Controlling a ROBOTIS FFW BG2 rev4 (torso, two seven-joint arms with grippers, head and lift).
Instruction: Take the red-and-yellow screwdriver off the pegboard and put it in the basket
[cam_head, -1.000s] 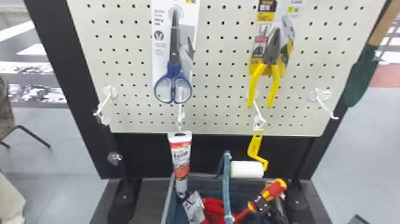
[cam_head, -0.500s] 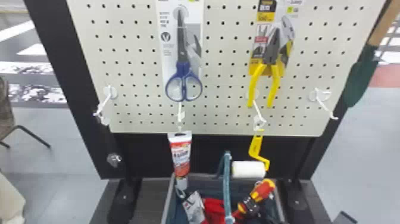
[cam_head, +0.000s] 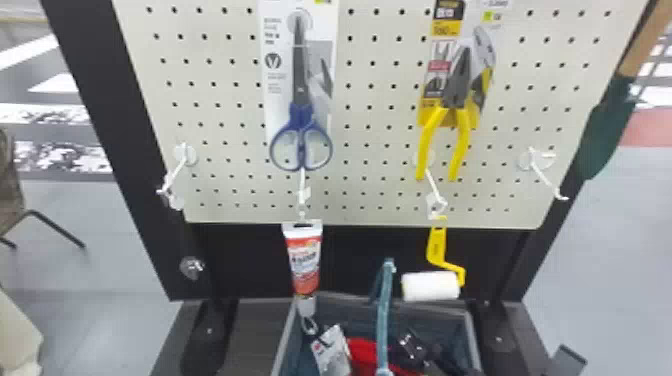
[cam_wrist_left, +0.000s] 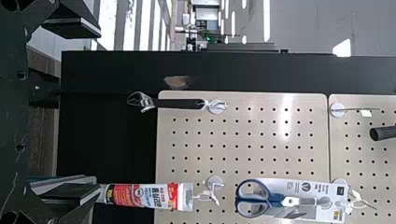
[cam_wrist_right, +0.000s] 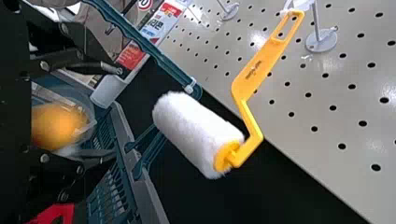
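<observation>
Low in the basket (cam_head: 289, 345), my right gripper (cam_head: 411, 346) appears as a dark shape behind the blue-green handle bar. From the right wrist, the gripper (cam_wrist_right: 98, 112) has its black fingers spread wide. Between them lies a blurred orange-yellow thing (cam_wrist_right: 56, 125) with clear plastic around it; whether it is the screwdriver's handle I cannot tell. Over in the left wrist view, my left gripper (cam_wrist_left: 79, 109) is open, facing the pegboard (cam_wrist_left: 243, 154) with nothing between its fingers.
A white roller (cam_head: 430, 286) hangs just behind the basket's rim. A tube (cam_head: 303, 265) hangs over its left rear corner. Scissors (cam_head: 301, 130) and yellow-handled pliers (cam_head: 455, 110) hang higher. A dark object (cam_head: 570, 357) stands at the lower right.
The red-and-yellow handle that stood up at the basket's right side has gone from the head view. The scissors swung right, then slightly back. The dark object at lower right moved left and up.
</observation>
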